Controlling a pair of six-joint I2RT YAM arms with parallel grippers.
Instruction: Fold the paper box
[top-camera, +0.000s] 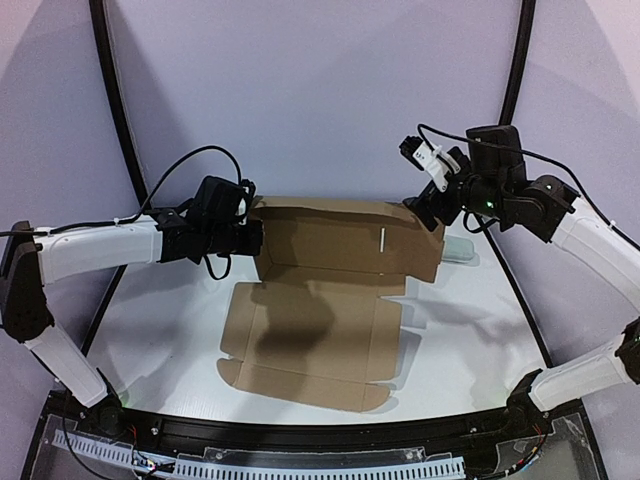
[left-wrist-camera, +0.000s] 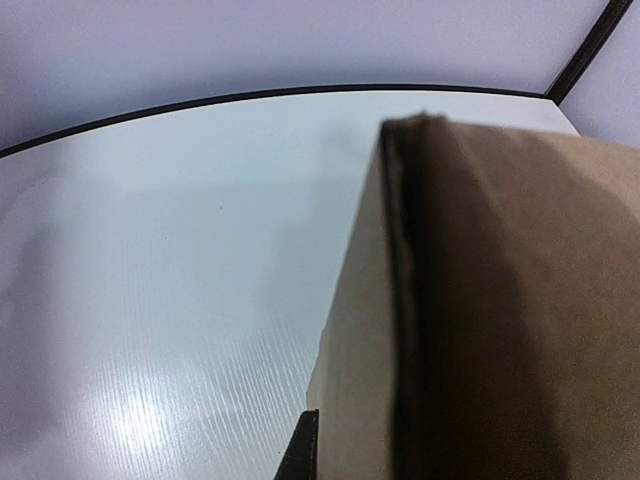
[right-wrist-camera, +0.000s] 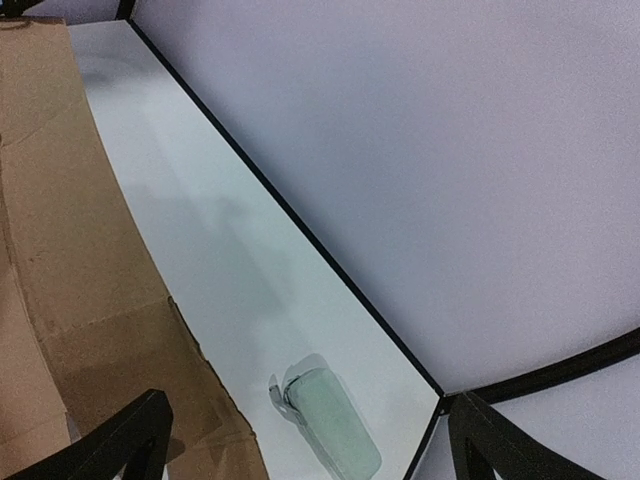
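Note:
The paper box is a brown die-cut cardboard sheet lying mid-table. Its front part lies flat and its back panel stands raised. My left gripper is at the left end of that raised panel, shut on the cardboard. In the left wrist view one black fingertip presses against the box's side, which hides the other finger. My right gripper hovers open at the panel's right end. Between its wide-spread fingertips there is the table with a small pale translucent object on it, and the box's edge lies to their left.
A small pale translucent object lies on the white table just right of the box, below my right gripper in its wrist view. The table's black curved rim and lilac backdrop walls close in the back and sides.

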